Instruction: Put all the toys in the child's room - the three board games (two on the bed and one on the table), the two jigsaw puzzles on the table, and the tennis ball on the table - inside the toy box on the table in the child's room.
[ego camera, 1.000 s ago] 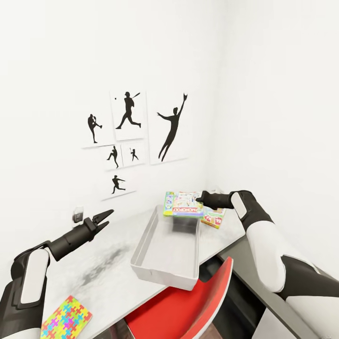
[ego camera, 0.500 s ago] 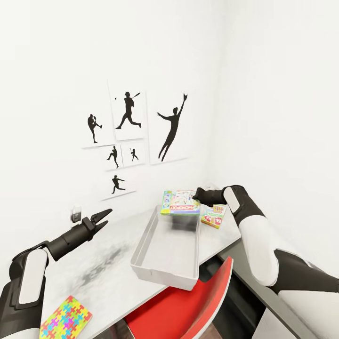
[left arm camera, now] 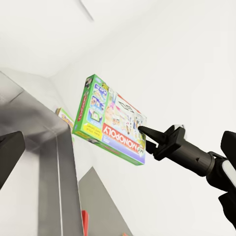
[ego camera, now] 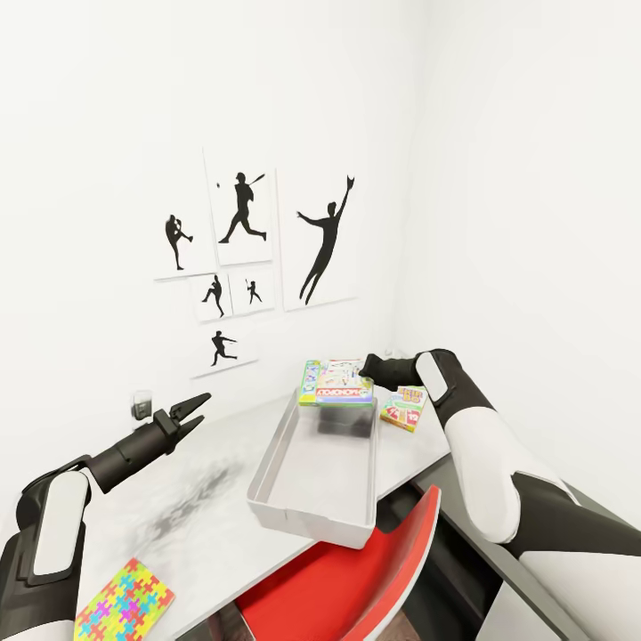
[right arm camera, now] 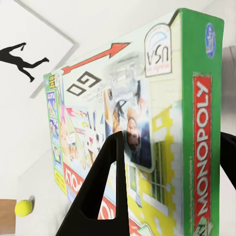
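With the right gripper (ego camera: 367, 367) clamped on the board game (ego camera: 336, 384), lower it flat inside the toy box (ego camera: 313, 463) before releasing.

Puzzle (ego camera: 125, 601) near the tabletop's (ego camera: 205, 499) front corner: lower edge cut by the head view's frame. Red chair (ego camera: 356, 579): only the back shows, rest cut off below. Second game (ego camera: 405, 408): partly behind the right arm, print too small to read. Small dark thing (ego camera: 142, 407) at the wall: too small to tell. Right pincer (right arm camera: 167, 182): one finger cut by the right wrist view's edge. Left pincer (ego camera: 191, 410): open, tips spread wide apart.
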Available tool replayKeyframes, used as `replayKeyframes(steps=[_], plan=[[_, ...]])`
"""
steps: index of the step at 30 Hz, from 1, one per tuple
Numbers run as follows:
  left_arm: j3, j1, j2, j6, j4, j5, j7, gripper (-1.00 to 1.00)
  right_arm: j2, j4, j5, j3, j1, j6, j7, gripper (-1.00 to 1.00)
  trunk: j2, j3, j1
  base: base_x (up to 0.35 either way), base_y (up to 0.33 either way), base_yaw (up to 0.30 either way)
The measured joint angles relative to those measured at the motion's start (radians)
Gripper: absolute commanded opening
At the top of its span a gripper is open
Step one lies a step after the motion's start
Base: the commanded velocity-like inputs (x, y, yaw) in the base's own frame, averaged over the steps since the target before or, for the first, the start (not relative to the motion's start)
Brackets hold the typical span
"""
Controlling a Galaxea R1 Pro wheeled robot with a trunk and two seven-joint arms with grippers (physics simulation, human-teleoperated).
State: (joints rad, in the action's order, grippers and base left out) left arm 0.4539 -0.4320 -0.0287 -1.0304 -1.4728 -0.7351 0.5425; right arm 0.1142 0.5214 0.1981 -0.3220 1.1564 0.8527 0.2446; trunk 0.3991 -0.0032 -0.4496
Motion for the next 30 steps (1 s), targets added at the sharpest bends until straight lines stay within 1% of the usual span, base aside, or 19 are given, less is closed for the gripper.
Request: replayKeyframes(steps=[14, 22, 24, 27, 29, 30], plan=[[0.001, 0.001, 0.0, 0.0, 0.0, 0.001, -0.001, 1.0, 0.001, -0.001, 0.005, -0.003, 0.004, 0.002, -0.007, -1.0, -0.002, -0.019, 0.0, 0.0, 0.0, 0.008], [0.001, 0.001, 0.004, 0.0, -0.002, 0.006, -0.018, 1.0, 0.001, -0.001, 0.005, -0.003, 0.009, 0.003, -0.013, -1.0, -0.002, -0.031, 0.0, 0.0, 0.0, 0.055], [0.0, -0.001, 0.008, 0.0, -0.005, 0.006, -0.034, 1.0, 0.002, -0.003, 0.005, -0.003, 0.016, 0.004, -0.026, -1.0, -0.002, -0.035, 0.0, 0.0, 0.0, 0.072], [-0.003, -0.008, 0.013, -0.005, -0.008, 0.002, -0.086, 1.0, 0.003, -0.007, 0.006, -0.004, 0.031, 0.004, -0.061, -1.0, -0.002, -0.039, 0.0, 0.0, 0.0, 0.076], [-0.004, -0.015, 0.019, -0.008, -0.008, -0.011, -0.13, 1.0, 0.004, -0.009, 0.011, -0.004, 0.038, 0.004, -0.082, -1.0, -0.002, -0.043, 0.0, 0.0, 0.0, 0.078], [-0.005, -0.018, 0.022, -0.009, -0.008, -0.024, -0.15, 1.0, 0.004, -0.009, 0.015, -0.004, 0.04, 0.005, -0.09, -1.0, -0.002, -0.044, 0.0, 0.0, 0.0, 0.079]])
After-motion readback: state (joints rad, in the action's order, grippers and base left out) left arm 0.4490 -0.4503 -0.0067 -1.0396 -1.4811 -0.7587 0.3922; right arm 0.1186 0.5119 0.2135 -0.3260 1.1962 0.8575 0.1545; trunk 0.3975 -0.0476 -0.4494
